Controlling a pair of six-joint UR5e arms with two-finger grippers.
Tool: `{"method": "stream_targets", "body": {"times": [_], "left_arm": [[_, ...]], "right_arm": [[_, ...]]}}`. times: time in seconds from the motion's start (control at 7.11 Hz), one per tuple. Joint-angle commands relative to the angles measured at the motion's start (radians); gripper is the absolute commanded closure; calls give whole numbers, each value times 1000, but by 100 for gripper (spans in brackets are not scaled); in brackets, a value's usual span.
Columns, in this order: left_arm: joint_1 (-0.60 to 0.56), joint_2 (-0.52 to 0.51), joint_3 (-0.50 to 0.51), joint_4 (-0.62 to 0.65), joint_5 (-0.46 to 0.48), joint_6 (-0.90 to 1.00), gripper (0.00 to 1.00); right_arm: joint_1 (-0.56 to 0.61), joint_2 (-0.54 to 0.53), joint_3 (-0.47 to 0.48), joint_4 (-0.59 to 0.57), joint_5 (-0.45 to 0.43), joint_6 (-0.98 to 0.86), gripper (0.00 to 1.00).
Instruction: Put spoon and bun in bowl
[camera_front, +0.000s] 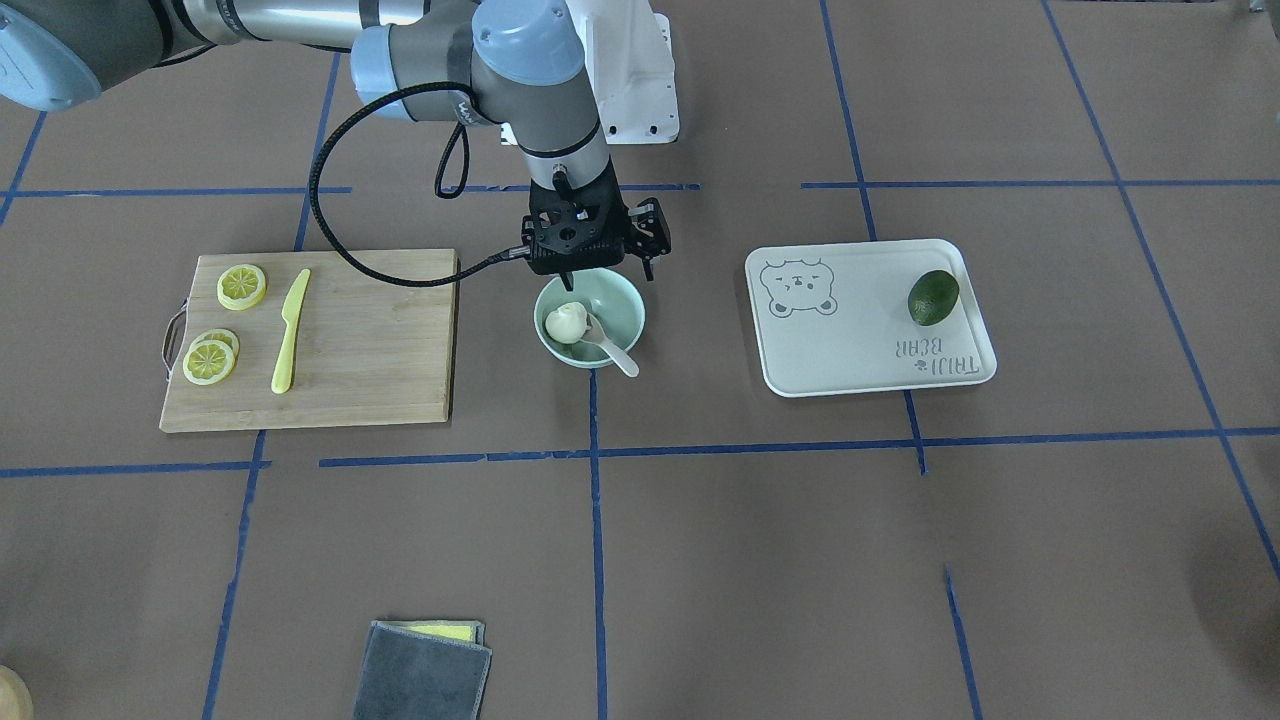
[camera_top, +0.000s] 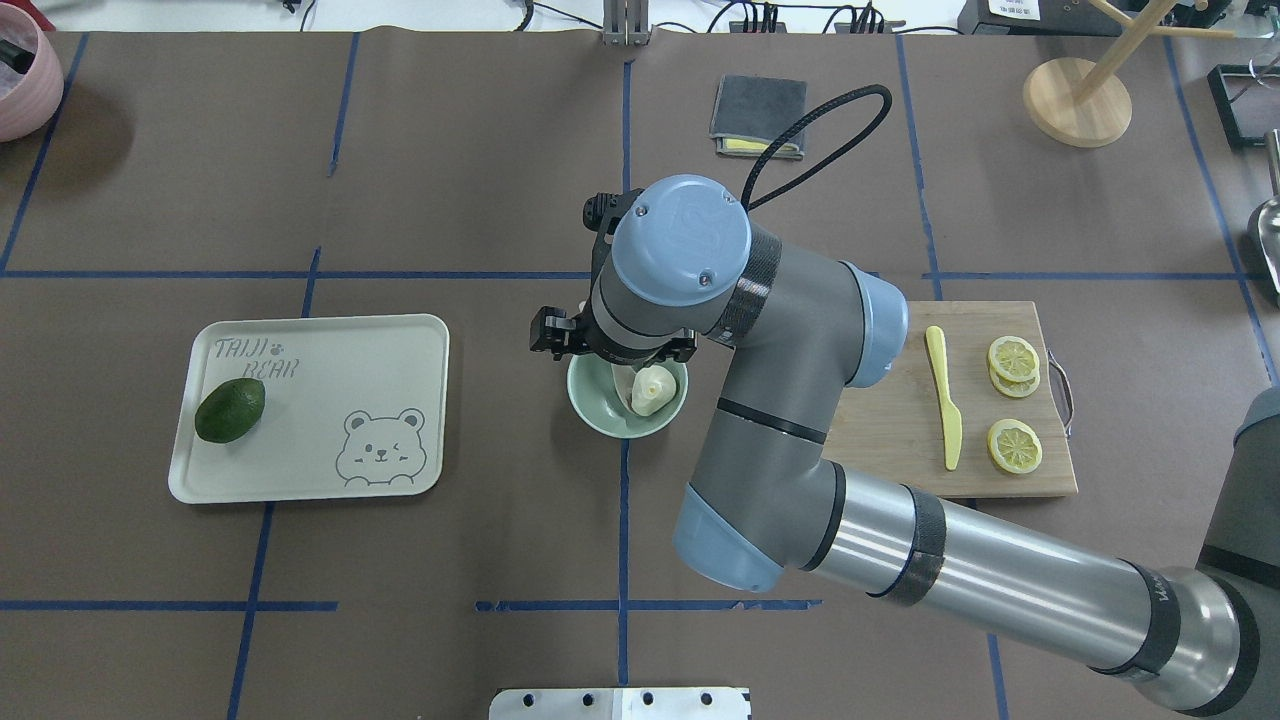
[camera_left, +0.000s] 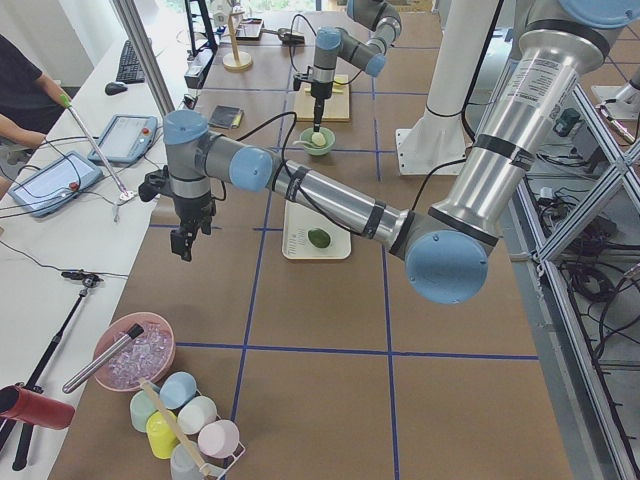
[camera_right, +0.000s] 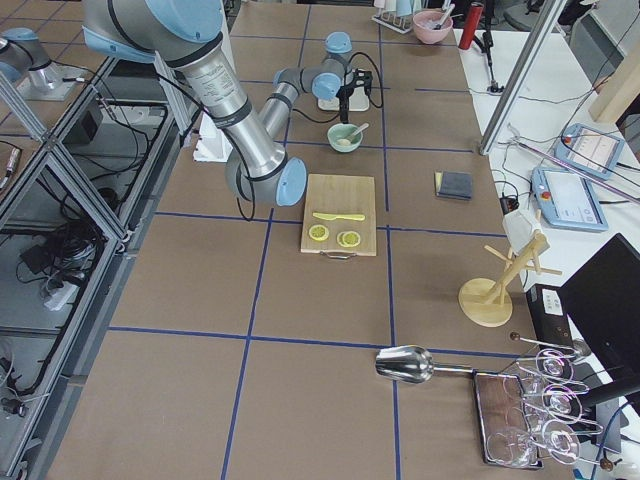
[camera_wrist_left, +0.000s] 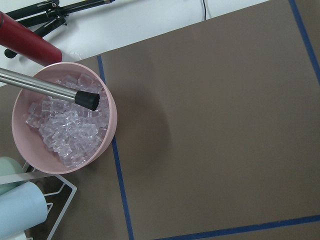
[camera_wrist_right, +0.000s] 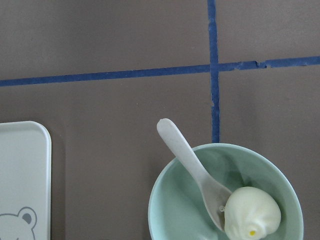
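My right gripper (camera_front: 607, 270) hung just above the bowl (camera_front: 625, 300), toward the operators' side of it. Its fingers stood apart and held nothing. From the overhead camera the arm's wrist covered most of it, so I went by the front view.

The bun (camera_front: 564, 323) sat inside the bowl, against one side. The spoon (camera_front: 612, 350) lay there too: its scoop was down in the bowl, touching the bun, and its handle stuck out over the rim on the operators' side. My right wrist camera showed the same, with the spoon (camera_wrist_right: 185, 150) leaning on the bowl's edge (camera_wrist_right: 175, 200) and the bun (camera_wrist_right: 251, 214) beside its scoop.

To one side of the bowl lay a tray (camera_front: 850, 350) with a bear drawing and a green fruit (camera_front: 933, 297) on it. On the other side a wooden board (camera_front: 370, 340) carried lemon slices (camera_front: 242, 286) and a yellow knife (camera_front: 290, 330).

My left gripper (camera_left: 183, 243) hung over the table's end, well apart from the bowl. Its fingers stood apart. Its wrist camera looked down on a pink bowl (camera_wrist_left: 112, 130) of ice cubes with a metal tool (camera_wrist_left: 45, 89) resting across it.
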Motion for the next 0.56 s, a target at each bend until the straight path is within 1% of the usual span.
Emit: {"method": "stream_targets", "body": {"times": [0.0,0.14,0.42], "left_arm": [[-58,106,34,-2,-68,97,0],[-84,134,35,1,-120,104,0],[-86,176,34,-1,-165,110,0]], "right_arm": [[30,-7,33,-9,6,-3,0],[70,-65,115,-68,22,-21,0],[218,-212,319,-258,126,-213,0]]}}
